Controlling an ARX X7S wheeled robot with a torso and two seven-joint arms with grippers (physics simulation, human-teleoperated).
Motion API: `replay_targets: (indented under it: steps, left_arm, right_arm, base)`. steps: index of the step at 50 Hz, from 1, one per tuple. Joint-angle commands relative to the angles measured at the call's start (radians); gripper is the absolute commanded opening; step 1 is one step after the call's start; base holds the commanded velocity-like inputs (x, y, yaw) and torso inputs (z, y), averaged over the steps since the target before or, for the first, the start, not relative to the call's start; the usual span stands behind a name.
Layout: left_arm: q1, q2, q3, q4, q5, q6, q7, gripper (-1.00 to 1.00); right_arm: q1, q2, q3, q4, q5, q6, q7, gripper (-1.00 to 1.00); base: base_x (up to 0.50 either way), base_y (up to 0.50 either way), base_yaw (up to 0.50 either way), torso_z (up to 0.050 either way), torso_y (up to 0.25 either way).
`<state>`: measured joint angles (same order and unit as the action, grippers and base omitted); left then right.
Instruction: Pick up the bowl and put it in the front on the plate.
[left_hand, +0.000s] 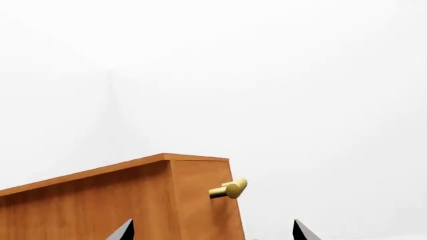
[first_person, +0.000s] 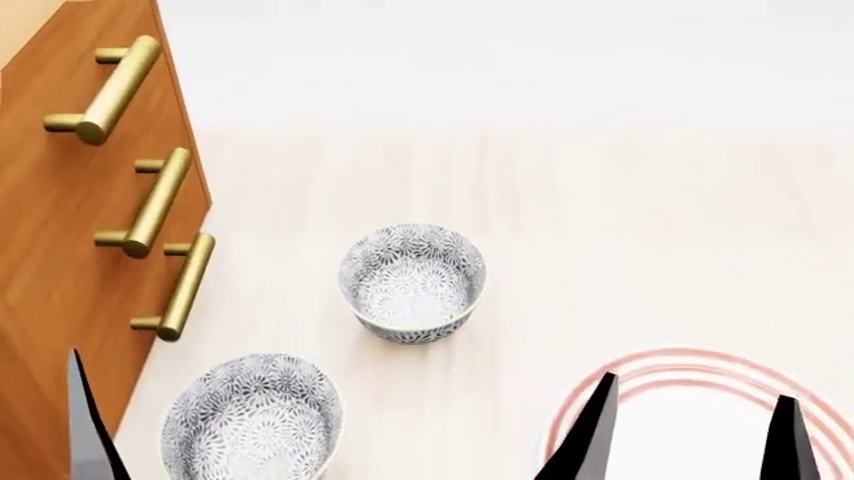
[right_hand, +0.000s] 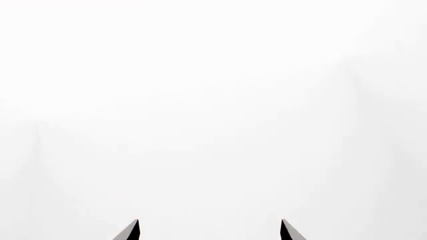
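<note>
The surface (first_person: 574, 200) was a pale, light-wood plane with faint grain, evenly lit and without hard shadows. At the far side it met a plain white wall (first_person: 534, 50). At the left stood a wooden cabinet (first_person: 54, 260) in a warm orange-brown finish. Its front carried three brass bar handles (first_person: 144, 205), each fixed on two short posts, set one above another. In the left wrist view, the cabinet's top corner (left_hand: 170, 159) and one brass handle end (left_hand: 230, 189) stood against a white, featureless wall. The right wrist view showed only blank white background.
</note>
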<state>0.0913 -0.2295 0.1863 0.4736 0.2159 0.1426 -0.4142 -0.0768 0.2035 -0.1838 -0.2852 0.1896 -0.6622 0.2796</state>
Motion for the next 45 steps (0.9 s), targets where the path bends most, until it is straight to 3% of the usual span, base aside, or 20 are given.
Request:
replay_targets:
  steps: [1, 16, 18, 24, 27, 34, 41, 45]
  left_arm:
    - [0.002, 0.017, -0.010, 0.010, 0.035, -0.015, 0.017, 1.00]
    - [0.000, 0.010, -0.006, 0.008, 0.032, -0.017, 0.004, 1.00]
    - [0.008, -0.003, -0.008, -0.002, -0.009, 0.060, -0.002, 1.00]
    - [0.015, -0.009, 0.013, 0.011, 0.028, 0.064, -0.001, 1.00]
    - [0.010, -0.009, 0.011, 0.012, 0.021, 0.056, -0.002, 1.00]
    - [0.005, -0.009, 0.010, 0.032, 0.018, 0.036, -0.001, 1.00]
    - [0.019, -0.013, 0.016, 0.034, 0.014, 0.043, -0.006, 1.00]
    - [0.021, -0.016, 0.011, 0.047, 0.008, 0.034, -0.007, 1.00]
  right_arm:
    - [0.002, -0.011, 0.015, 0.000, -0.021, 0.017, -0.013, 1.00]
    - [0.003, -0.005, 0.007, 0.001, -0.025, 0.019, -0.003, 1.00]
    - [0.003, -0.003, 0.006, -0.001, -0.024, 0.026, -0.001, 1.00]
    - [0.025, 0.008, -0.002, -0.057, -0.003, 0.119, 0.016, 1.00]
    - [0.059, 0.017, -0.004, -0.111, 0.014, 0.212, 0.033, 1.00]
    - [0.310, 0.050, -0.007, -0.199, 0.085, 0.666, 0.126, 1.00]
    - [0.612, 0.054, -0.056, -0.077, 0.187, 1.077, 0.123, 1.00]
    - [0.771, 0.013, -0.051, 0.051, 0.236, 1.227, 0.144, 1.00]
  base:
    - [0.00, 0.00, 0.00, 0.000, -0.242]
    - [0.00, 0.00, 0.00, 0.000, -0.244]
    - [0.00, 0.00, 0.00, 0.000, -0.046]
    - [0.00, 0.00, 0.00, 0.000, 0.000]
    - [0.00, 0.00, 0.00, 0.000, 0.000]
    - [0.00, 0.00, 0.00, 0.000, 0.000]
    - [0.00, 0.00, 0.00, 0.000, 0.000]
    - [0.00, 0.00, 0.00, 0.000, 0.000]
